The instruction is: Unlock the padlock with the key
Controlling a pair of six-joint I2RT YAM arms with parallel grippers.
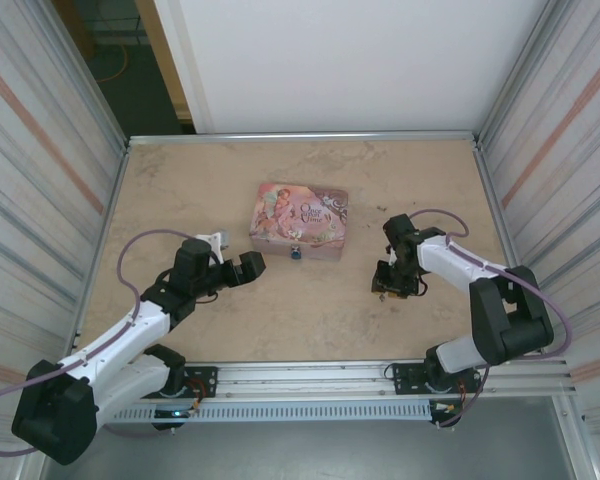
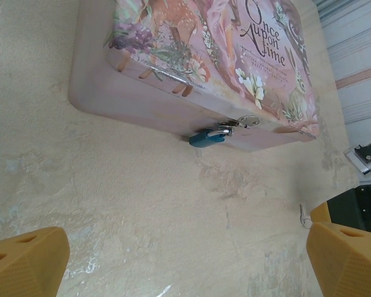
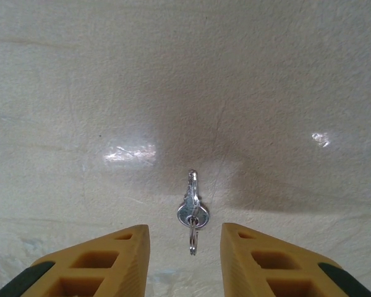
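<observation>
The padlock (image 2: 206, 137) is seen as a tiny blue-teal body with a thin silvery shackle. The shackle is passed through the metal latch on the near wall of a pink illustrated tin box (image 1: 300, 218), and the body is tilted sideways at the foot of that wall. The tin is set near the middle of the tabletop (image 1: 280, 330), slightly toward the far edge, with its lid down. From above, the padlock (image 1: 296, 252) is made out only as a small teal spot at the middle of the tin's near side.

The key (image 3: 192, 210) is laid flat on the tabletop, right of centre and nearer the near edge, well apart from the tin. It is small, slim and silvery, with a rounded bow through which a thin wire ring is threaded; the blade is pointed away from the right hand (image 3: 185, 238) and the ring toward it. The right hand's orange fingers (image 3: 260, 260) are held apart on either side of the bow, close to it but not touching it.

The left hand (image 1: 248, 268) is held well above the tabletop just left of the tin's near left corner, with its fingers spread wide and nothing between them.
</observation>
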